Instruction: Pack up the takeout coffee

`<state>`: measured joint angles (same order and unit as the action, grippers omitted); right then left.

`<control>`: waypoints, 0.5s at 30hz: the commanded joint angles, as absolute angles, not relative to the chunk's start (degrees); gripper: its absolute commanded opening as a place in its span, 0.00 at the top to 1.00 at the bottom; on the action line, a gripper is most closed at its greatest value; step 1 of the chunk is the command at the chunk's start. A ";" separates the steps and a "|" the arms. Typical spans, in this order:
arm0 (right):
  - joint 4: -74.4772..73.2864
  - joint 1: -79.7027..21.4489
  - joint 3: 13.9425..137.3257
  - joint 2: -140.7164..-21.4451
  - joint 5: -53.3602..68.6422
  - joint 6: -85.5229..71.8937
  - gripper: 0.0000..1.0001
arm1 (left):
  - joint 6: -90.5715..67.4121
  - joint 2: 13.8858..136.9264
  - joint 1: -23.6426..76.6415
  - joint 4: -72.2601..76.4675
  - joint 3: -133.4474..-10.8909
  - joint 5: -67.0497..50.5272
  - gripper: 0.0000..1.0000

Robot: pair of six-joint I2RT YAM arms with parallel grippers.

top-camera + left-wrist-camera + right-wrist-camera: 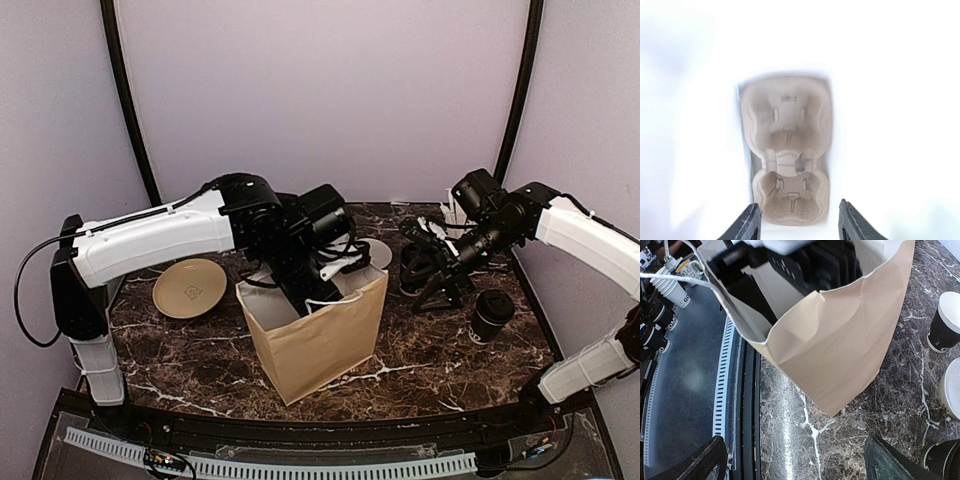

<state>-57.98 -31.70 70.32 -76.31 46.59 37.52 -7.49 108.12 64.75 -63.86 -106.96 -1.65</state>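
Zero coffee cups (492, 315) are packed yet, only a pulp cup carrier (787, 160) is seen in the paper bag (320, 335); left gripper (797, 222) and right gripper (800, 465) jaws are held apart, empty.

Left arm (150, 238) stretches toward centre, wrist bent down — left fingers (747, 225) apart, nothing between. Right arm (585, 235) reaches inward, right fingers (695, 465) spread wide — empty.
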 commanded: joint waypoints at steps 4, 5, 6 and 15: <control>-58.91 -32.08 72.22 -77.25 47.62 38.23 0.04 | -5.76 103.76 64.50 -68.58 -119.58 -1.58 0.45; -58.97 -32.08 72.24 -77.40 47.59 38.31 0.04 | -5.56 103.31 64.51 -68.54 -121.04 -1.63 0.45; -58.94 -32.08 72.31 -77.57 47.63 38.32 0.04 | -5.08 103.16 64.51 -68.59 -121.87 -1.48 0.45; -59.77 -32.08 73.26 -78.40 47.29 38.64 0.04 | -6.33 95.30 64.49 -64.09 -121.96 3.00 0.51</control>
<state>-58.87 -31.73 71.22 -78.11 46.70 37.74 -5.58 101.78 64.75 -65.89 -123.24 0.67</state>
